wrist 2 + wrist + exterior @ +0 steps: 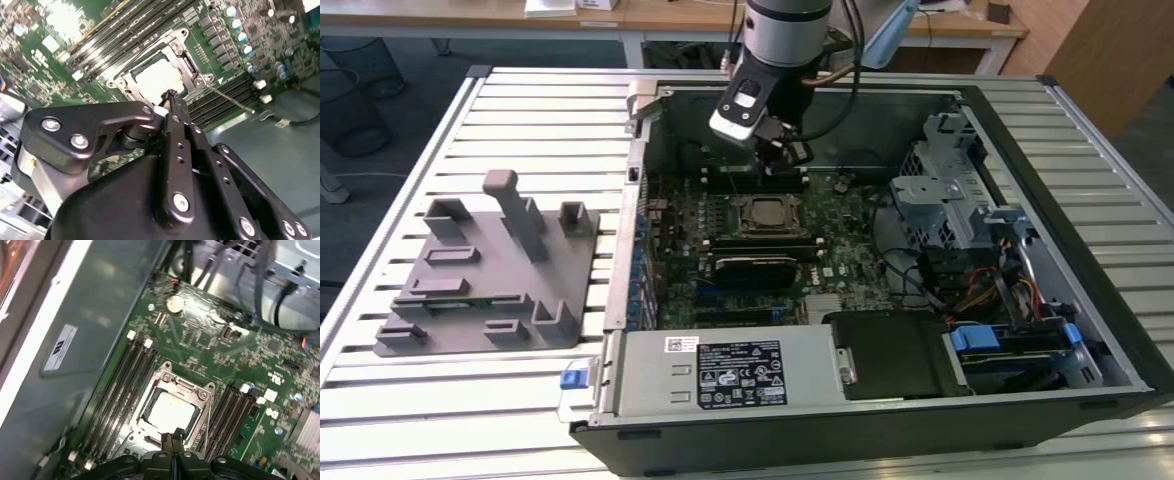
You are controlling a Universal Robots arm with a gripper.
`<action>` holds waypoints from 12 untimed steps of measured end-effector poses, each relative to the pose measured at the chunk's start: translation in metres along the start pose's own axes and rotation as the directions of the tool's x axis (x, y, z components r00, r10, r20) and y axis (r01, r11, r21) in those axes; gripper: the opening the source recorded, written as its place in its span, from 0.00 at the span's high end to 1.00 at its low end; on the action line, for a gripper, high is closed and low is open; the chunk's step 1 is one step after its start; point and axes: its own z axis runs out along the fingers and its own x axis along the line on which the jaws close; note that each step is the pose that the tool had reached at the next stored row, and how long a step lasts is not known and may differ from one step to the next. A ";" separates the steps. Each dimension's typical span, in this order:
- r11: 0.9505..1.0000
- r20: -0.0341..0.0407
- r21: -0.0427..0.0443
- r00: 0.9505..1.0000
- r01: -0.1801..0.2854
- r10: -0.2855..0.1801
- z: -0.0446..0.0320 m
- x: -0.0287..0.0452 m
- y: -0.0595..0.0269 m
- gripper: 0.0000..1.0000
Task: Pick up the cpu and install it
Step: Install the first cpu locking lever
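Exterior view, arm: your gripper (781,150) hangs inside the open computer case (1107,330); it is low over the motherboard (854,215), just on the far side of the socket (736,215)
Exterior view, cpu: the cpu (769,213) lies flat in that socket, near the middle of the board; the grey fixture tray (467,300) stands on the table (454,420) at the exterior view's left, well apart from the gripper
Second wrist view, tool: the fingers (175,115) are pressed together with nothing between them; the gripper (171,95) is poised just beside the edge of the cpu (159,79); you cannot tell whether it touches
Second wrist view, socket: the chip sits square within the metal frame (186,60); a thin lever (230,98) runs out from one corner over the memory slots (125,30); whether it is latched is unclear
First wrist view, tool: the gripper (173,432) is closed to a thin seam and empty
First wrist view, cpu: the cpu (169,412) fills the socket opening, its pale top level with the frame (180,382)
Progress: you may judge the pick and the placing done, since the chip rests in the socket and the tool carries nothing; full seating and clamping are not shown
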 end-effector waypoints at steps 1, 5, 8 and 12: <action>1.000 0.000 0.000 1.000 0.018 -0.018 0.0001 0.0000 0.0000 0.89; 0.996 -0.001 0.002 0.996 0.090 -0.090 0.0003 0.0000 0.0000 0.89; 0.989 -0.002 0.003 0.989 0.145 -0.145 0.0004 0.0000 0.0000 0.89; 0.976 -0.003 0.004 0.976 0.216 -0.216 0.0006 0.0000 0.0000 0.89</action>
